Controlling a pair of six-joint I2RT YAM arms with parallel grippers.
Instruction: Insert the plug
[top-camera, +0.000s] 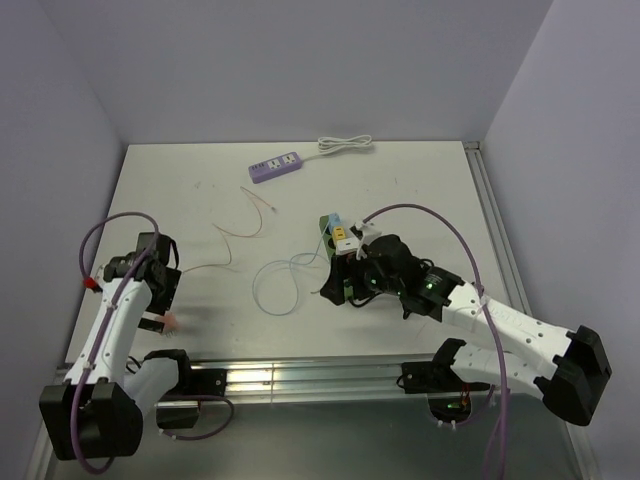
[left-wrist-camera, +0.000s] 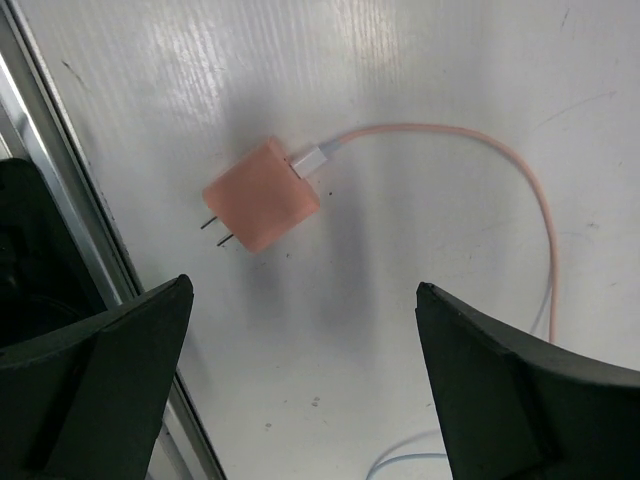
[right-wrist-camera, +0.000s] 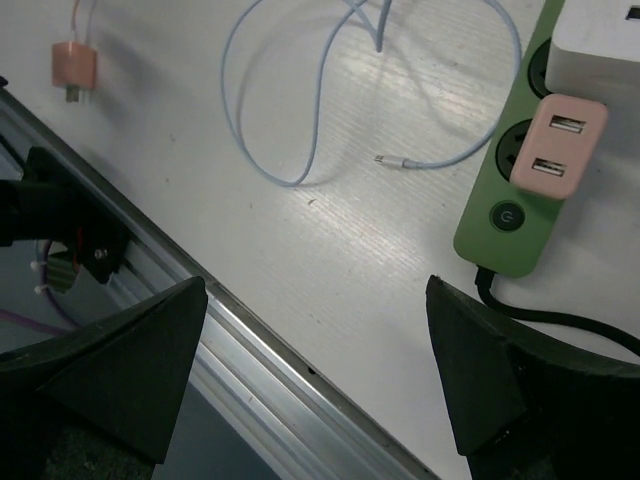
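Note:
The pink plug (left-wrist-camera: 262, 195) lies flat on the white table, prongs toward the front rail, with its pink cable (left-wrist-camera: 480, 150) curving away. My left gripper (left-wrist-camera: 303, 290) hovers open just short of it, with nothing between the fingers. From above, the plug (top-camera: 172, 321) sits beside the left gripper (top-camera: 165, 295). The green power strip (right-wrist-camera: 510, 200) lies mid-table with a pink USB adapter (right-wrist-camera: 558, 145) and a white adapter (right-wrist-camera: 600, 40) plugged in. My right gripper (right-wrist-camera: 315, 285) is open and empty over the table, beside the strip (top-camera: 335, 240).
A purple power strip (top-camera: 277, 165) with a coiled white cord (top-camera: 345, 145) lies at the back. A loose light-blue cable (right-wrist-camera: 300, 100) loops between plug and green strip. A metal rail (top-camera: 300, 378) runs along the front edge. The strip's black cord (right-wrist-camera: 560, 320) trails off it.

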